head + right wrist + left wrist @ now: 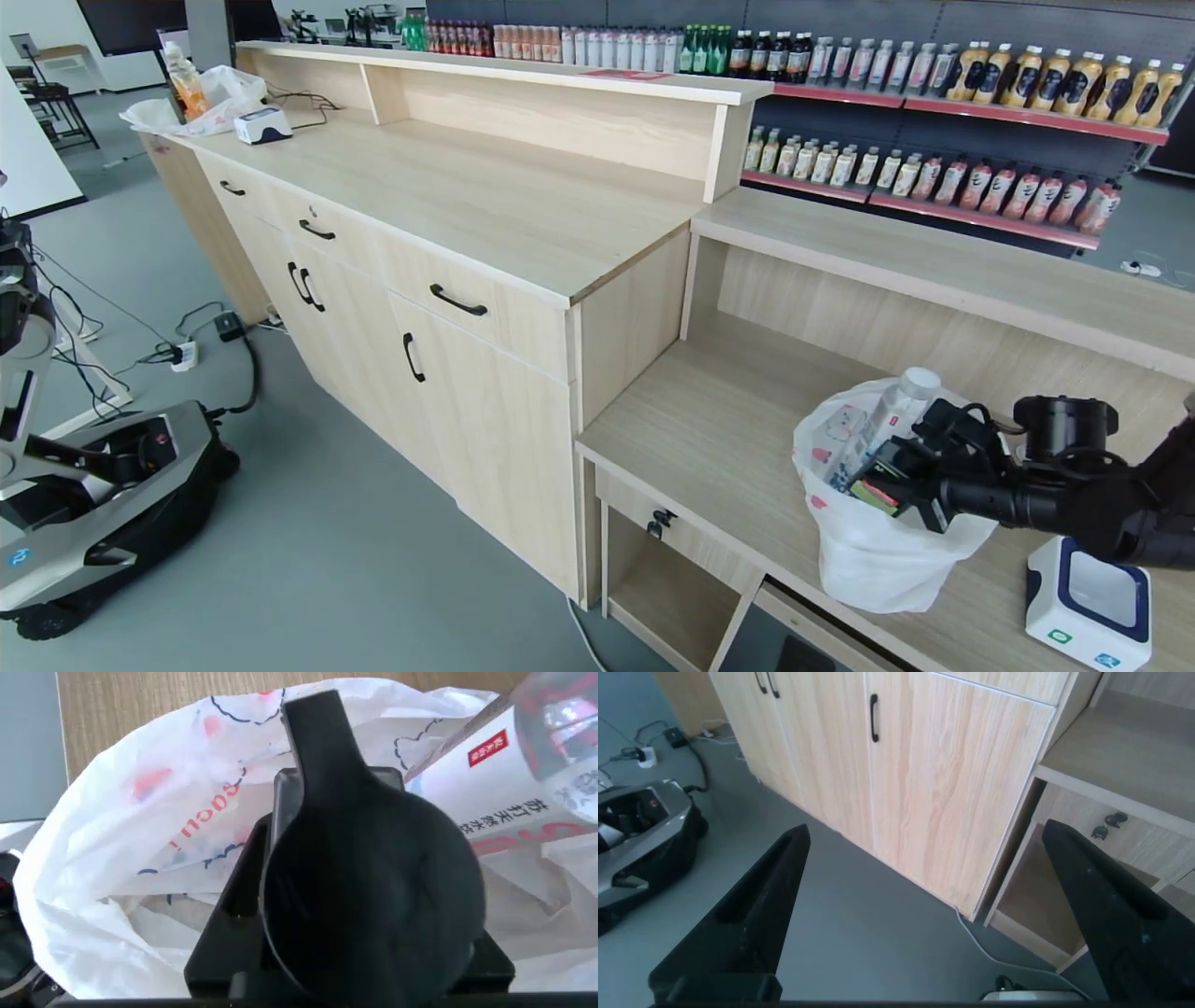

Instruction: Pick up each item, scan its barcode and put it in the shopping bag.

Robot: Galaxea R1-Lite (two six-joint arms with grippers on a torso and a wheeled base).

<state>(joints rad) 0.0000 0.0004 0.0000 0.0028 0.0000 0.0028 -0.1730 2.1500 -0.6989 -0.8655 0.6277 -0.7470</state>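
Lit brightly and evenly from overhead, without hard shadows. Shaded softly in the counter (709,439) recess behind the right claw (878,485). Faintly glossy on the white shopping bag (868,560) beneath that claw. Hardly bowed toward the head view's edges, leaving the bottle shelves (934,93) far beyond it nearly straight. Rendering the left claw (924,924) as a dark silhouette against pale floor (878,859).

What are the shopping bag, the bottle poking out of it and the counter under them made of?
Shopping bag: thin white plastic film, slightly glossy; it crinkles and sags.
Bottle: probably plastic, a pale body with a printed label and a white cap.
Counter: pale wood-grain board, matte, likely laminate rather than solid wood; the grain looks very even.
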